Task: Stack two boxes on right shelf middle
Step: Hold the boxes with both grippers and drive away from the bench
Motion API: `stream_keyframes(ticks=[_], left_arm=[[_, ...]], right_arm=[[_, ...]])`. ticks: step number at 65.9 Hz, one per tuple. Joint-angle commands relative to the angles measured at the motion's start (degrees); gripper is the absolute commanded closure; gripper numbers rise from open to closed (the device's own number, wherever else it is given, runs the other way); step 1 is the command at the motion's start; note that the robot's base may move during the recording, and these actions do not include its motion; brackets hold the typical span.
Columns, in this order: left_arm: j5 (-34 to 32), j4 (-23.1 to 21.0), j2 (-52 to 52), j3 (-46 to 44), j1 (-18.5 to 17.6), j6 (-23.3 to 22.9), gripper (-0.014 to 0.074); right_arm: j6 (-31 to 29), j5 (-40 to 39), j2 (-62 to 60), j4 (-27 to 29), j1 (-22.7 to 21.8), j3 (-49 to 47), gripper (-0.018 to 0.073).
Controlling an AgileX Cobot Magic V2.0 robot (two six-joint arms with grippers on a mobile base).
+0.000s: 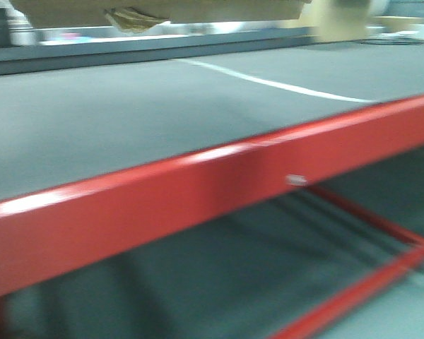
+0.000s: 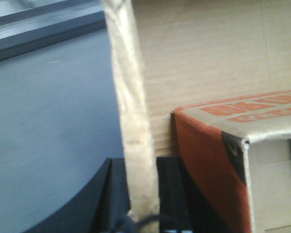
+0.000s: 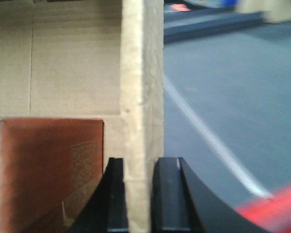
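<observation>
The left gripper (image 2: 141, 196) has its two black fingers clamped on the left wall of a large brown corrugated cardboard box (image 2: 203, 53). The wall's edge stands upright between them. The right gripper (image 3: 141, 194) is closed in the same way on the right wall. Inside the box, near both grippers, sits a smaller orange-red printed carton (image 2: 203, 160). In the front view a red metal beam (image 1: 198, 191) is nearest. Behind it lies a dark grey mat (image 1: 127, 120) with a white line (image 1: 268, 82). The box's blurred underside shows at the top, over the far mat.
</observation>
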Motion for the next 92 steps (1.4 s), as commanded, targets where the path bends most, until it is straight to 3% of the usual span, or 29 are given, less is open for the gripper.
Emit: stream_keyframes(ticks=[1, 92], left_arm=[[-2.7, -1.6, -0.5, -0.4, -0.3, 0.6, 0.0708], [-2.7, -1.6, -0.5, -0.4, -0.3, 0.6, 0.0708]], right_arm=[[0.2, -7.6, -0.9, -0.1, 0.2, -0.6, 0.0712], [0.2, -7.6, -0.9, -0.1, 0.2, -0.6, 0.0712]])
